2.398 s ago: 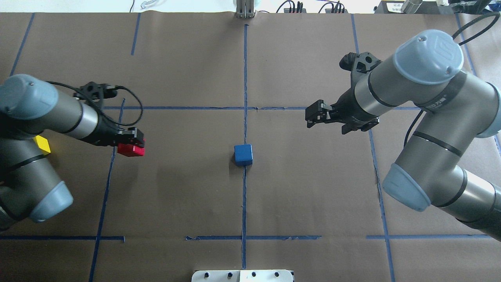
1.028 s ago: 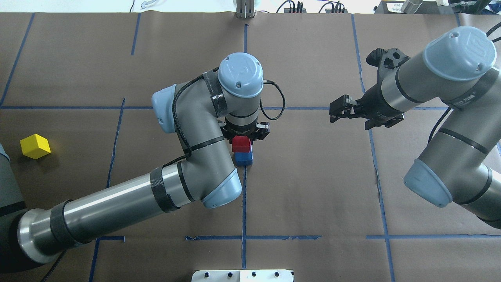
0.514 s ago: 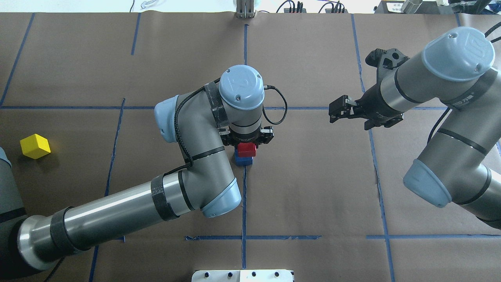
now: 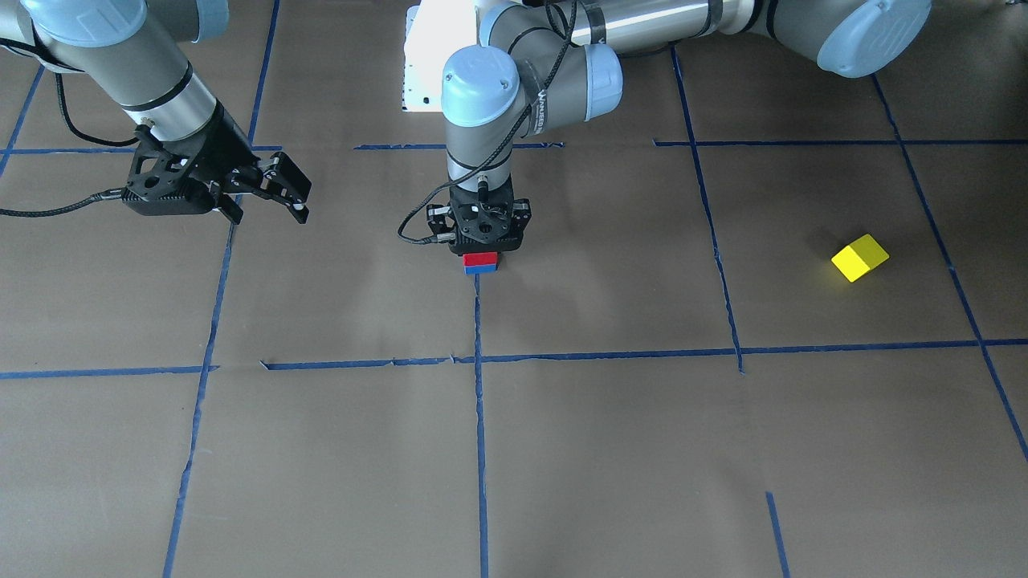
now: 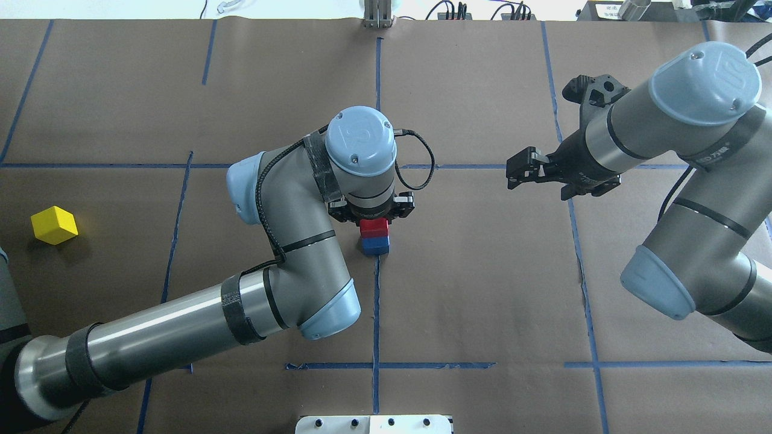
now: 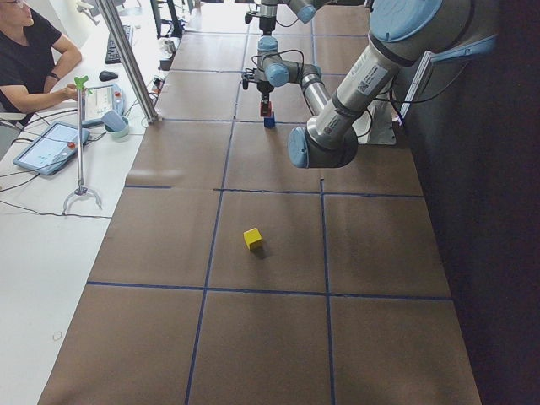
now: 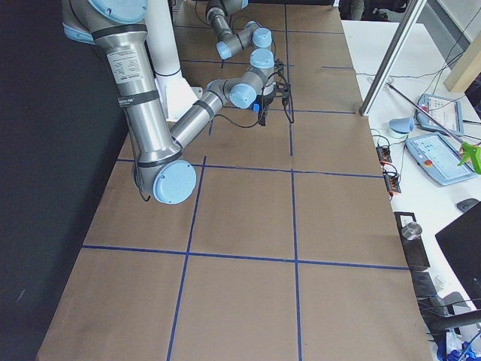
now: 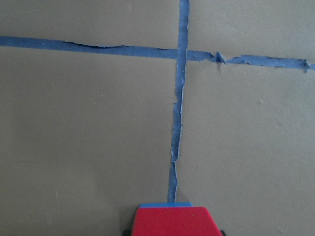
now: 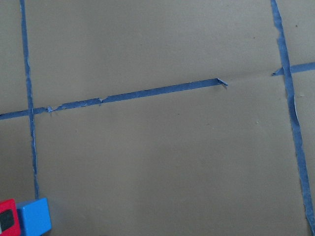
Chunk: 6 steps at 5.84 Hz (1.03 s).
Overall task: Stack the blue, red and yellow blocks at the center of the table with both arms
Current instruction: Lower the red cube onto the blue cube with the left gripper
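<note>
The left pincer (image 4: 481,252), clamped on red (image 5: 374,227), has carried it in from the side and is still lining it up just over blue (image 5: 376,245) at the centre of the counter (image 5: 482,289). Release should come soon. Yellow (image 5: 54,225) waits far left. Beyond, the right pincer (image 5: 511,175) hangs wide and empty.

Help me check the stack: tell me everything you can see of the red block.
The red block is a small matte cube, plastic or painted wood by its look. It is held just over the blue block, edges not quite lined up, near the middle of the table. The left pincer points straight down over it, closed on two opposite sides. Nothing else touches it.
</note>
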Each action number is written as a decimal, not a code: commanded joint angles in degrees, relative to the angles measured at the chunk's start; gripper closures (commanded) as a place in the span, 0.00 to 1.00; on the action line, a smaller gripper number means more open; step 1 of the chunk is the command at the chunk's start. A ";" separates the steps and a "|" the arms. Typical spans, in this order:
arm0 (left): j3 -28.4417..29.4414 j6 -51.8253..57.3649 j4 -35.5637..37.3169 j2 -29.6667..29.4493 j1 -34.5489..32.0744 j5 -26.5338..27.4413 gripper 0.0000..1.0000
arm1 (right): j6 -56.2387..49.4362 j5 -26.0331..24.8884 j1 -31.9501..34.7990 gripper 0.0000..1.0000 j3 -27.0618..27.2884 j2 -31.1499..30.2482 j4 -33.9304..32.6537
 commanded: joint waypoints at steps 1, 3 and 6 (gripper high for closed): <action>-0.51 -0.02 0.27 0.16 0.00 0.17 0.97 | 0.00 -0.02 -0.10 0.00 0.00 0.06 0.00; -0.51 -0.02 0.27 0.24 0.26 0.17 0.95 | 0.00 -0.11 -0.27 0.00 -0.18 0.06 0.00; -0.51 -0.11 0.18 0.24 0.62 0.17 0.91 | 0.00 -0.20 -0.62 0.00 -0.35 0.06 0.00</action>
